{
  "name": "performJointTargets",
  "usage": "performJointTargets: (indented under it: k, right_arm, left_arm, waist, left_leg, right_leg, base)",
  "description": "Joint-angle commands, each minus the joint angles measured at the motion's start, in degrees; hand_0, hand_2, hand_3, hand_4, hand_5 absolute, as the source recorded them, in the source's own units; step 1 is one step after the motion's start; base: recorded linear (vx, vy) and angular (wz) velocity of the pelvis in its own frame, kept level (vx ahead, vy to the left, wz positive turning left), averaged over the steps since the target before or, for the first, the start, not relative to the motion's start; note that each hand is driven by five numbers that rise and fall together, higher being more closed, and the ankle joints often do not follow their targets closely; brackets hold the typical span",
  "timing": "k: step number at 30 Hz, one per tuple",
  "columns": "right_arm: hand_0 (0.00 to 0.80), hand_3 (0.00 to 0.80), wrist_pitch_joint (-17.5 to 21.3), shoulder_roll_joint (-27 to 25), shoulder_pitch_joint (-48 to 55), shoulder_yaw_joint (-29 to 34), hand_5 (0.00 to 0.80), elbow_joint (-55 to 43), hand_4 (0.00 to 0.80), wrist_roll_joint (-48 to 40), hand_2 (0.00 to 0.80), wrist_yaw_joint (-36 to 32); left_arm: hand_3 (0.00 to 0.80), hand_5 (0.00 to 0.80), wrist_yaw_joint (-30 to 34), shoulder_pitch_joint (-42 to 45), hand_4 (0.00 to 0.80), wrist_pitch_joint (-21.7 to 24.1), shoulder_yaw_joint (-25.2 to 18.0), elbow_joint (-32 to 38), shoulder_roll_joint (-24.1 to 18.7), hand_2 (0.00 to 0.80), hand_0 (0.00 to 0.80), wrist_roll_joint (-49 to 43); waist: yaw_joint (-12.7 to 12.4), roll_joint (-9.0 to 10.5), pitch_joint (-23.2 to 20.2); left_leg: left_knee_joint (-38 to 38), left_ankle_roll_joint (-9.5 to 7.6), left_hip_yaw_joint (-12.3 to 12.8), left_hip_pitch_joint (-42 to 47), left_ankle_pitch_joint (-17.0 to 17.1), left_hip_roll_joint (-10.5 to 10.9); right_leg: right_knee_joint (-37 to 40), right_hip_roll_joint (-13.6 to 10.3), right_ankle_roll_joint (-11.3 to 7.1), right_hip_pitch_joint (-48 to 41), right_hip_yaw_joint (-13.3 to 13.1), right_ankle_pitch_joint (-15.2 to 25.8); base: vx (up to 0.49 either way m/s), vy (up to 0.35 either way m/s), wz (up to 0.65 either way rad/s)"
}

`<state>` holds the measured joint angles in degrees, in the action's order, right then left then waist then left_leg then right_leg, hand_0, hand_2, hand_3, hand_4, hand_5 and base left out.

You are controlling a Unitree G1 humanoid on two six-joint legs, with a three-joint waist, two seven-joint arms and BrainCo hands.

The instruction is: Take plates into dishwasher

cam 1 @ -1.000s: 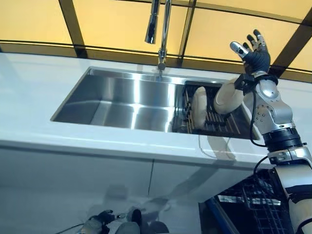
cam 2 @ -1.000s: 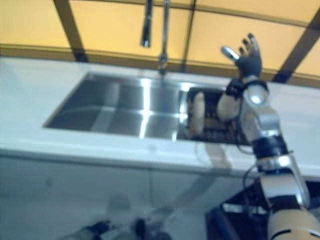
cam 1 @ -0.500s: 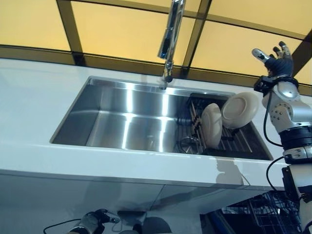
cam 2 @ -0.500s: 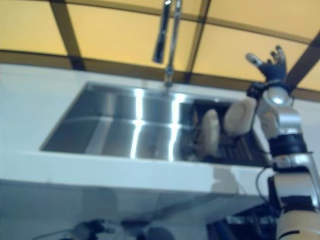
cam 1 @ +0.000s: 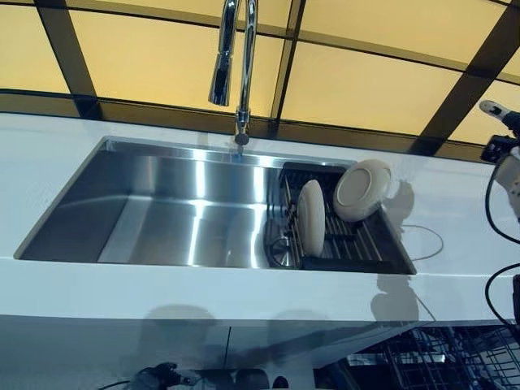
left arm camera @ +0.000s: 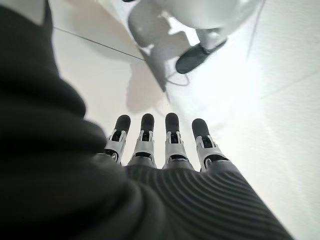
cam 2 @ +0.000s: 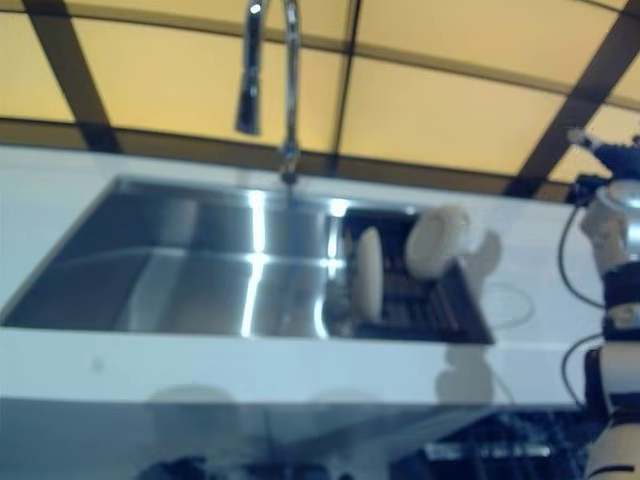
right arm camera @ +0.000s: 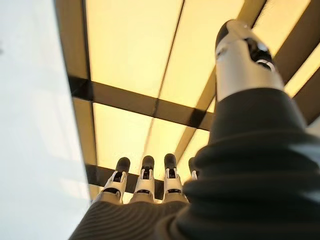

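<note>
Plates are not moved yet. One plate point(cam 1: 310, 218) stands on edge in the dark rack point(cam 1: 392, 252) inside the sink point(cam 1: 146, 203); another plate point(cam 1: 361, 188) leans behind it. The right hand point(right arm camera: 150, 182) is up high beside them, fingers straight, holding nothing. The left hand point(left arm camera: 160, 145) hangs far below, fingers straight too. The dishwasher basket point(cam 1: 439, 361) waits below.

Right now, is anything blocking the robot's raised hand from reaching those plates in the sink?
Nothing visible does. The right hand is raised, fingers open, off to the right of the two plates, which stand in the dark rack.
</note>
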<state>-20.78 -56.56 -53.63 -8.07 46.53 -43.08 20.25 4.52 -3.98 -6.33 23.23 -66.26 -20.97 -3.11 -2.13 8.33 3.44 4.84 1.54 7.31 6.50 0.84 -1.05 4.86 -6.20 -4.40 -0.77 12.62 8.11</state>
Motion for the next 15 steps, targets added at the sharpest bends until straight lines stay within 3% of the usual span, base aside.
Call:
performJointTargets:
  k: [1,10,15]
  right_arm:
    - [0.0,0.0,-3.3,-3.71,-9.17,-3.89,0.0,3.67,0.0,-5.99,0.0,-7.61]
    - [0.0,0.0,-7.32,0.66,-5.01,-1.95,0.0,5.2,0.0,-7.23,0.0,-15.43]
    - [0.0,0.0,-8.46,2.37,-5.05,-2.8,0.0,5.3,0.0,-7.67,0.0,-16.24]
  left_arm:
    - [0.0,0.0,-0.38,-2.14,0.0,1.2,0.32,-0.91,-0.63,0.0,0.0,0.15]
    - [0.0,0.0,-0.7,-1.79,0.0,1.3,0.22,-1.48,-0.88,0.0,0.0,-0.95]
    - [0.0,0.0,-0.76,-1.56,0.0,1.77,0.8,-1.45,-0.47,0.0,0.0,-0.72]
  waist:
    - [-1.03,-1.15,0.19]
    - [-0.96,-1.41,0.58]
    - [-1.15,-1.67,0.76]
  left_leg:
    - [0.16,-1.05,1.41,-0.4,-1.45,-0.02]
    - [0.16,-0.58,2.17,-0.05,-1.37,-0.53]
    - [0.16,-0.4,2.18,-0.12,-1.25,-0.44]
  right_leg:
    - [-3.99,-1.43,-4.01,-0.95,-0.43,-1.96]
    - [-3.7,-0.74,-3.37,-1.64,-0.15,-2.57]
    - [-3.27,-0.41,-2.94,-2.29,-0.1,-3.01]
  base:
    - [0.019,-0.06,0.05]
    - [0.021,-0.05,0.03]
    - [0.013,-0.024,0.09]
